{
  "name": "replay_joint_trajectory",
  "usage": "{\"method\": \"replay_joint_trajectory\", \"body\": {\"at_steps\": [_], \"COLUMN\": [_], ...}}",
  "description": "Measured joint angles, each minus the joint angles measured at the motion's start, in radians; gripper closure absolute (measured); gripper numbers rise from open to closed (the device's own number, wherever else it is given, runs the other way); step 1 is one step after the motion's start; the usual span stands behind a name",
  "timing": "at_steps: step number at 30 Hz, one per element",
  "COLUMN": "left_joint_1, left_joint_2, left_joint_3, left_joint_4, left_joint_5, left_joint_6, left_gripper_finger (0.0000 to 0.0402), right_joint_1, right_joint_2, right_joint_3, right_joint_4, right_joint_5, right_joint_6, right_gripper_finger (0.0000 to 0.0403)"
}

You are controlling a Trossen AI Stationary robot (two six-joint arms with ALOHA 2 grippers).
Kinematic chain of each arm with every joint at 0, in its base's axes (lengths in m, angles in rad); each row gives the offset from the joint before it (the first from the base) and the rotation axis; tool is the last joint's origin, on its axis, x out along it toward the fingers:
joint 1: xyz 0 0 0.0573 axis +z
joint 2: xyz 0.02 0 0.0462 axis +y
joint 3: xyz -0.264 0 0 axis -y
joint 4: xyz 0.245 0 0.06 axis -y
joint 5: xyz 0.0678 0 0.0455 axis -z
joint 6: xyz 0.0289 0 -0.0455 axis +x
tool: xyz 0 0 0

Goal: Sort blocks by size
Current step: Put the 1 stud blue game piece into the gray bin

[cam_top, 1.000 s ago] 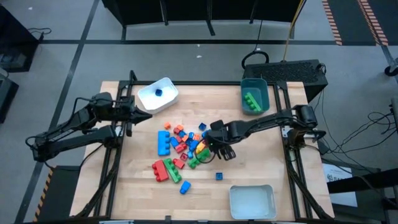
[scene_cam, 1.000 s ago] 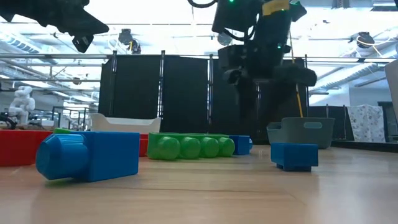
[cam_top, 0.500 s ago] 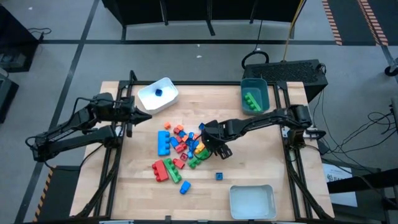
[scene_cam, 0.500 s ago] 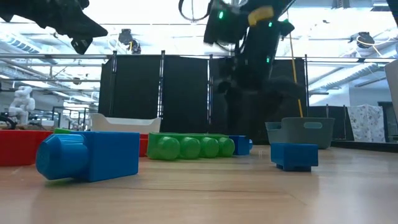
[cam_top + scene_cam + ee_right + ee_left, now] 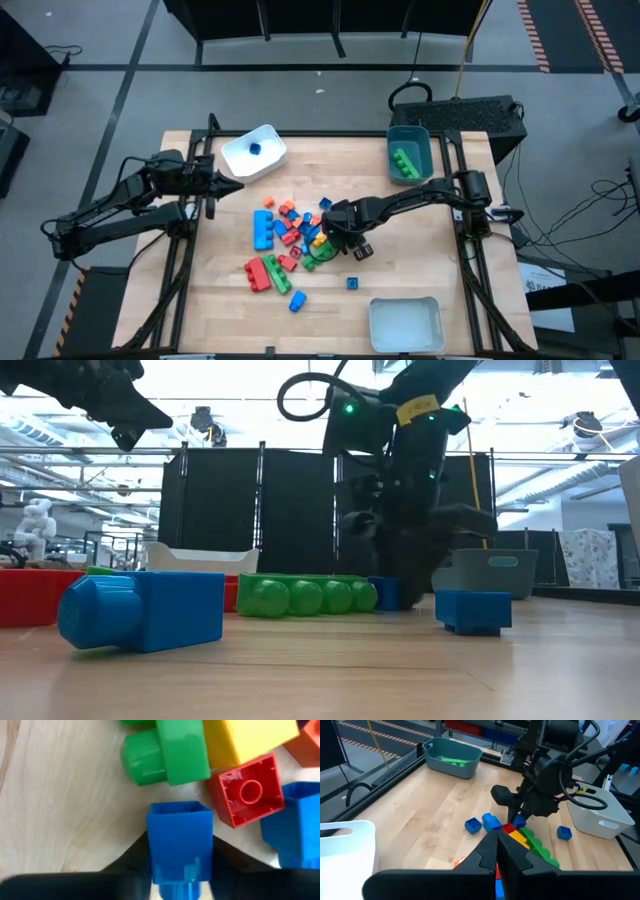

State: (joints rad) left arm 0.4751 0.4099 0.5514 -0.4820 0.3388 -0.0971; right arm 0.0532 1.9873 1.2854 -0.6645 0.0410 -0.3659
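1. Dropping from above the pile since a second ago, the right gripper point(image 5: 338, 238) is now sitting low in the blocks point(image 5: 295, 245) at mid-desk, its jaws closing on a small blue cube point(image 5: 180, 840).
2. Waiting near the white bowl point(image 5: 254, 152), the left gripper point(image 5: 497, 851) is keeping its jaws together, empty.
3. Crowding the cube are a red cube point(image 5: 248, 790), a green block point(image 5: 167, 752) and a yellow block point(image 5: 244, 737); a lift from here is risking dragging or tipping them, and a shallow grip could let the cube slip.
4. Counting: two arms; three containers — the bowl holding one blue cube, a teal bin point(image 5: 409, 153) holding one green block, and a white tray point(image 5: 405, 324); the pile is numbering roughly twenty blocks, too tangled to count exactly, with one blue cube point(image 5: 352, 283) lying apart.
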Motion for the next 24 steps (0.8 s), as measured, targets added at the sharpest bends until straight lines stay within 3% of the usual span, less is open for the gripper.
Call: {"method": "replay_joint_trajectory", "body": {"at_steps": [11, 17, 24], "left_joint_1": [0.0, 0.0, 0.0], "left_joint_2": [0.0, 0.0, 0.0], "left_joint_3": [0.0, 0.0, 0.0], "left_joint_4": [-0.003, -0.002, -0.002], "left_joint_5": [-0.004, -0.004, -0.004], "left_joint_6": [0.0, 0.005, 0.01], "left_gripper_finger": [0.0391, 0.0391, 0.0391], "right_joint_1": [0.053, 0.177, 0.397], "right_joint_2": [-0.141, -0.263, -0.35], "right_joint_3": [-0.003, -0.003, -0.002], "right_joint_4": [-0.041, -0.091, -0.122], "right_joint_5": [0.024, 0.017, 0.015], "right_joint_6": [0.194, 0.387, 0.766], "right_gripper_finger": [0.0296, 0.0296, 0.0296]}}
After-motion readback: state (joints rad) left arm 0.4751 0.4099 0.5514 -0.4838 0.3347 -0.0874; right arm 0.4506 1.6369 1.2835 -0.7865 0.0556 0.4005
